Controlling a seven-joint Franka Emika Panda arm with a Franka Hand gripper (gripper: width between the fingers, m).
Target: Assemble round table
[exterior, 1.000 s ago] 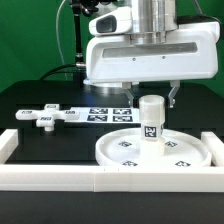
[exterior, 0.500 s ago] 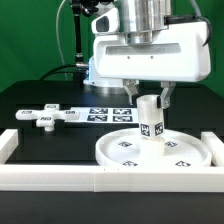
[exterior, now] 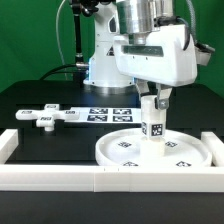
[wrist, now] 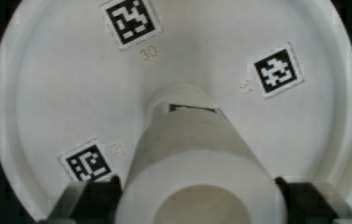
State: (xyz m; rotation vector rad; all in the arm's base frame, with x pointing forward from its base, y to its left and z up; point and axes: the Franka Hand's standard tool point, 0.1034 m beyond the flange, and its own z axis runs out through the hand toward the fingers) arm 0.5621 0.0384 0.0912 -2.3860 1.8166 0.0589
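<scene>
The white short cylindrical leg (exterior: 152, 125) stands upright at the middle of the large round disc (exterior: 112, 152), which lies flat on the black table. My gripper (exterior: 153, 101) comes straight down over the leg's top, with a finger on each side, shut on the leg. In the wrist view the leg (wrist: 199, 160) fills the space between the dark fingers (wrist: 93, 196), and the tagged disc (wrist: 75, 90) lies below my gripper (wrist: 196, 200). The cross-shaped base piece (exterior: 45, 116) lies apart at the exterior view's left.
The marker board (exterior: 108, 113) lies flat behind the disc. A long white border rail (exterior: 100, 181) runs along the table's front, with raised ends at both sides. The arm's base and cables stand at the back.
The hand has turned about its vertical axis above the leg, and its wide face now points more to the exterior view's right. The fingers are still shut around the leg's top. The leg stays upright on the disc.
</scene>
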